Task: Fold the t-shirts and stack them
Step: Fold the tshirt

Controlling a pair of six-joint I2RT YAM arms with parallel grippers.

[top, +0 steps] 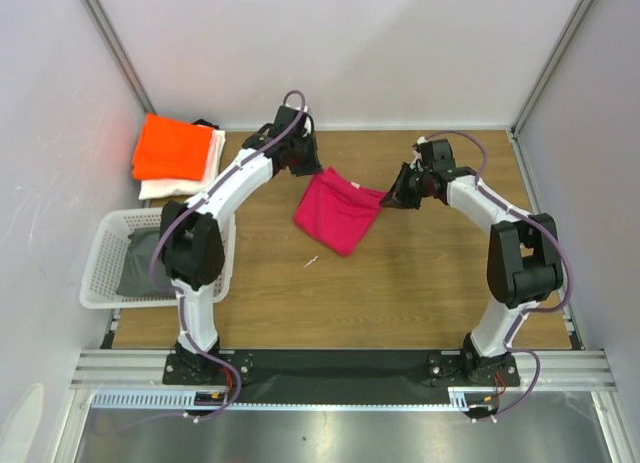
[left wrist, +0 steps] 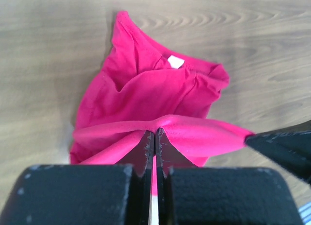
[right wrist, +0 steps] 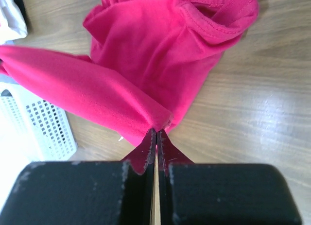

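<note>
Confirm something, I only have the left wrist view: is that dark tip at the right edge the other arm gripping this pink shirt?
Observer: Yes. The right pincer is shut on the magenta t-shirt at its edge.
Operator: Any shirts folded already?
Observer: An orange t-shirt lies folded on a white t-shirt in the far-left corner.
Operator: Anything else over there?
Observer: A white basket holding dark grey cloth, on the left, nearer than that stack.
</note>
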